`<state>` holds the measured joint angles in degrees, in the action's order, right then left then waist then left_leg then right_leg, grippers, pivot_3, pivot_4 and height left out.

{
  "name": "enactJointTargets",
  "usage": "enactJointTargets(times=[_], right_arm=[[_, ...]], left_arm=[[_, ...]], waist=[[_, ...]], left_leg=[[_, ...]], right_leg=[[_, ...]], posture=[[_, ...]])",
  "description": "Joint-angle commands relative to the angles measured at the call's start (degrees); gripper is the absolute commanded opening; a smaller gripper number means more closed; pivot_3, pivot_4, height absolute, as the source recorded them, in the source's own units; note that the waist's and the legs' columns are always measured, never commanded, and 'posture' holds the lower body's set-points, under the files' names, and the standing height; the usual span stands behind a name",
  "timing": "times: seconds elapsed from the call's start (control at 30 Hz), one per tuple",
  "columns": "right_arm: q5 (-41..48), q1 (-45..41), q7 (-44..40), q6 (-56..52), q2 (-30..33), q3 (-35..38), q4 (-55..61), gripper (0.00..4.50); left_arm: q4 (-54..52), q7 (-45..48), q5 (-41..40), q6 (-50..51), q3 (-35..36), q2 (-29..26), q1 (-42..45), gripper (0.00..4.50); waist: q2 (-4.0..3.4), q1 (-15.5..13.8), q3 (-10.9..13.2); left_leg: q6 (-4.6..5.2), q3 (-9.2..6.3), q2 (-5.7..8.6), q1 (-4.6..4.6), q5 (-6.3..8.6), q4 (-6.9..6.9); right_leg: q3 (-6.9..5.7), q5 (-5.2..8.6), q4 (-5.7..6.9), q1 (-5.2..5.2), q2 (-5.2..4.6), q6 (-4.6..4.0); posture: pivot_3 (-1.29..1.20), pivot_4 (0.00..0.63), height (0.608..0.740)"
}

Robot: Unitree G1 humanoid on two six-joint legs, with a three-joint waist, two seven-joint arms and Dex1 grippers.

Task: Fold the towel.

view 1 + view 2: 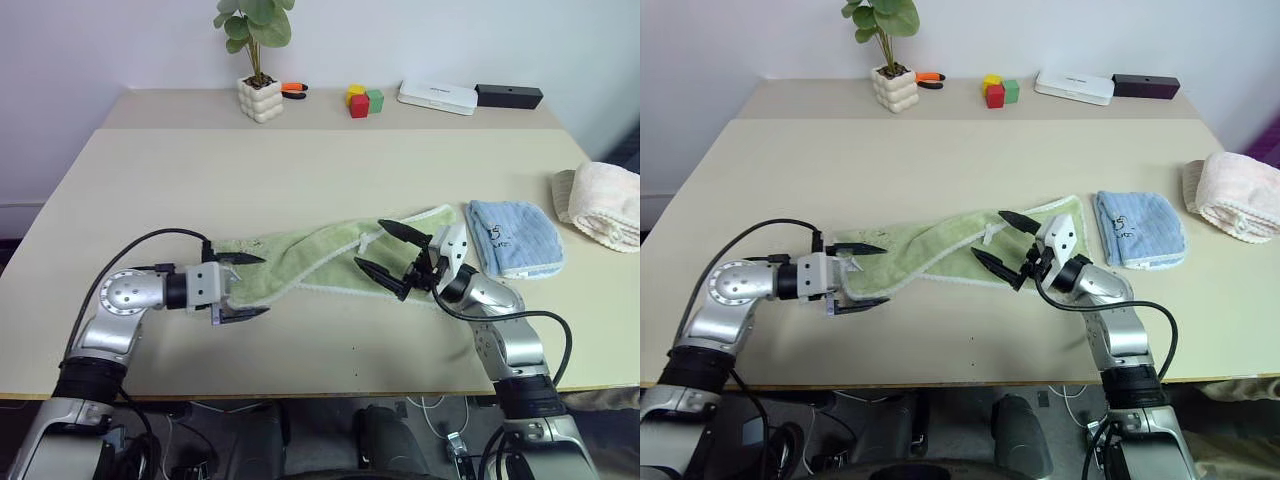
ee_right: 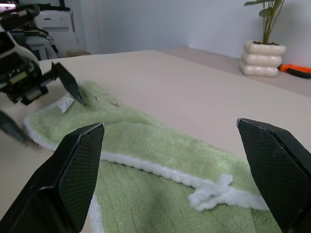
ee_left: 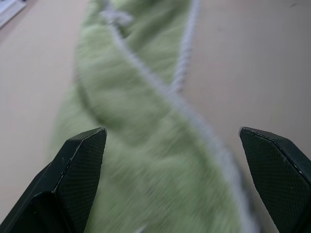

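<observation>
The table [image 1: 300, 180] carries the towel [image 1: 320, 262], a rumpled strip near its front edge. Left gripper [image 1: 243, 286], fingers spread, straddles the towel's left end; right gripper [image 1: 391, 255], spread, hovers over its right end.

Towel [image 1: 320, 258] mid-table [image 1: 300, 180], folded towel [image 1: 513, 236] just right, rolled towel [image 1: 603, 216] further right, plant [image 1: 258, 60] behind.

from head height we look forward and down across the pale beige table [image 1: 300, 180]. our left wrist camera sits close above the light green terry towel [image 3: 146, 160]; our right wrist camera skims low over it, facing the left gripper [image 2: 36, 104].
</observation>
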<state>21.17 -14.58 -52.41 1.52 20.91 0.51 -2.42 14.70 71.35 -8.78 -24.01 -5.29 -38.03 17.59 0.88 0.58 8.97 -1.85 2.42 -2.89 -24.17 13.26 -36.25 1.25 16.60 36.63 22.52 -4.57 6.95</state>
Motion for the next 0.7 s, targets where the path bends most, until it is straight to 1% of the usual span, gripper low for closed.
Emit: enactJointTargets(times=[0.03,0.2,0.3,0.4,0.53,0.7], right_arm=[[0.64,0.16,0.55,0.59,0.16,0.5,2.93,4.46],[0.93,0.35,0.72,-0.04,0.42,0.35,3.67,4.46],[1.0,0.49,0.56,-0.35,0.72,0.37,3.91,4.5],[1.07,0.49,0.42,-0.68,0.93,0.45,4.07,4.5],[1.13,0.22,0.31,-0.89,1.05,0.54,3.94,4.5],[1.25,0.23,0.19,-0.94,1.28,0.77,3.83,4.5]], left_arm=[[-1.83,0.81,-0.79,-0.07,-0.74,-0.77,-0.54,4.5],[-2.39,-0.91,1.55,0.82,-2.18,-0.44,-1.41,4.5],[-2.29,-2.36,2.06,2.07,-2.35,-0.47,-2.48,3.63],[-1.83,-3.92,3.98,2.99,-2.99,-0.96,-3.23,2.11],[-2.28,-4.54,3.3,5.98,-2.95,-1.15,-3.92,0.04],[-2.16,-5.62,1.25,8.78,-1.28,-1.32,-3.56,0.01]], waist=[[0.0,0.01,0.0],[0.0,-0.1,0.0],[0.0,-0.16,0.0],[-0.01,-0.17,0.0],[0.0,-0.15,0.0],[-0.01,-0.09,0.0]], left_leg=[[0.0,0.0,0.0,0.0,0.0,0.0],[0.0,0.0,0.0,0.0,0.0,-0.02],[0.0,0.0,0.0,0.0,0.0,-0.03],[0.0,0.0,0.0,0.02,0.0,-0.03],[0.0,0.0,0.0,0.08,0.0,-0.03],[0.0,0.01,0.0,0.15,0.0,-0.04]], right_leg=[[0.0,0.0,0.03,0.02,0.0,0.0],[0.01,0.0,0.05,0.02,0.0,0.0],[0.01,0.0,0.05,0.01,0.0,0.0],[0.01,0.0,0.07,0.01,0.0,0.0],[0.02,0.01,0.16,-0.01,0.0,0.0],[0.03,0.02,0.27,-0.01,0.0,-0.01]], posture=[[0.0,0.15,0.74],[0.0,0.15,0.74],[0.0,0.15,0.74],[0.0,0.15,0.74],[0.0,0.15,0.74],[0.0,0.15,0.74]])
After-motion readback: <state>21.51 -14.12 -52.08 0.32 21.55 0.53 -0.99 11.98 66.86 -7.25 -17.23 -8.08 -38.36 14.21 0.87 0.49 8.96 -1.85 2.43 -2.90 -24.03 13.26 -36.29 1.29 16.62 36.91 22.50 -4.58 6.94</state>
